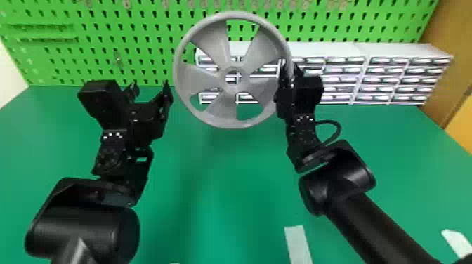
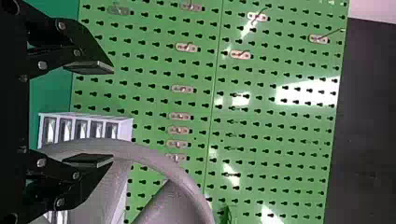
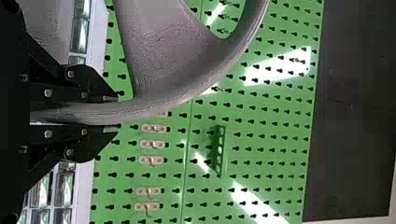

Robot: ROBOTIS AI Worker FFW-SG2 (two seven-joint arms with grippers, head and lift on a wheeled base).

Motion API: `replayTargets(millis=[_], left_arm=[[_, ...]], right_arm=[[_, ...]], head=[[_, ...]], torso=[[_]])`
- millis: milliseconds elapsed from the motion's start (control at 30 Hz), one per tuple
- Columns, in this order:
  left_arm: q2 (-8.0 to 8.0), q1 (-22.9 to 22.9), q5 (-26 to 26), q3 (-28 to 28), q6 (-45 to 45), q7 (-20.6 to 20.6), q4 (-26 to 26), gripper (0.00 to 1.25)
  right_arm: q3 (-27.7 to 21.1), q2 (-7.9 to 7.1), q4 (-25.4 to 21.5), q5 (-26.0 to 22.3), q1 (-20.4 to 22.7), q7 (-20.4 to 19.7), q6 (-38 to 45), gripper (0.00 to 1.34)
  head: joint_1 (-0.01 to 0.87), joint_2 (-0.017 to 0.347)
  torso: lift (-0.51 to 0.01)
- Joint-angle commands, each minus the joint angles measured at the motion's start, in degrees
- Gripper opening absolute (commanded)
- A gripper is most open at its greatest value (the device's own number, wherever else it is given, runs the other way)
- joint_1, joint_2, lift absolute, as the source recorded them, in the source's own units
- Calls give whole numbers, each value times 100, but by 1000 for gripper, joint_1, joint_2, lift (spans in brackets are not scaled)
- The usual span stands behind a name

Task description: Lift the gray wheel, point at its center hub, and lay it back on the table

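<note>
Two flat black fingers stand spread wide on my left gripper [image 1: 150, 88], which is near the left side of the round gray five-spoked wheel [image 1: 224, 109], apart from its rim. The wheel is upright between my grippers, above the smooth green table [image 1: 231, 168], with the perforated green pegboard [image 1: 105, 52] and the white multi-drawer cabinet [image 1: 326, 49] behind it. On its right side, my right gripper [image 1: 290, 72] is closed on the thick curved rim, one finger inside it and one outside, with the central hub [image 1: 227, 74] well to the left of my grip.
</note>
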Motion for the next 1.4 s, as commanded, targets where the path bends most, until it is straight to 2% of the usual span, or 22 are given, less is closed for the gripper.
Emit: replayTargets(millis=[0, 33, 167, 233, 333, 600, 867, 1167, 1367], left_arm=[[0, -9, -9, -9, 2, 0, 0, 681], [0, -9, -18, -18, 2, 0, 0, 670], [0, -26, -61, -35, 19, 0, 0, 451], [0, -26, -61, -35, 19, 9, 0, 428], [0, -17, -44, -53, 19, 44, 0, 273], [0, 35, -158, -246, 2, 519, -88, 112], [-9, 106, -272, -650, -60, 1125, -220, 95], [9, 158, 18, -923, -218, 1371, -229, 95], [255, 185, 44, -1556, -719, 2286, -237, 80]], right_arm=[[0, -9, 0, -7, -9, 0, 3, 64], [9, -9, 0, -7, -18, 0, 3, 64], [26, -9, 0, -16, -18, 0, 3, 64], [44, -9, 0, -16, -18, 0, 12, 64], [44, -9, 0, -25, -18, 0, 30, 64], [26, -18, 0, -16, -18, 0, 56, 66], [9, -18, 0, -16, -18, 0, 56, 66], [0, -9, 0, 1, -18, 0, 56, 66], [0, -18, 0, 19, -18, -9, 65, 66]], head=[[692, 48], [692, 48], [692, 48], [692, 48], [692, 48], [692, 48], [692, 48], [692, 48], [692, 48]], torso=[[-96], [-96], [-96], [-96], [-96], [-96], [-96], [-96], [-96]])
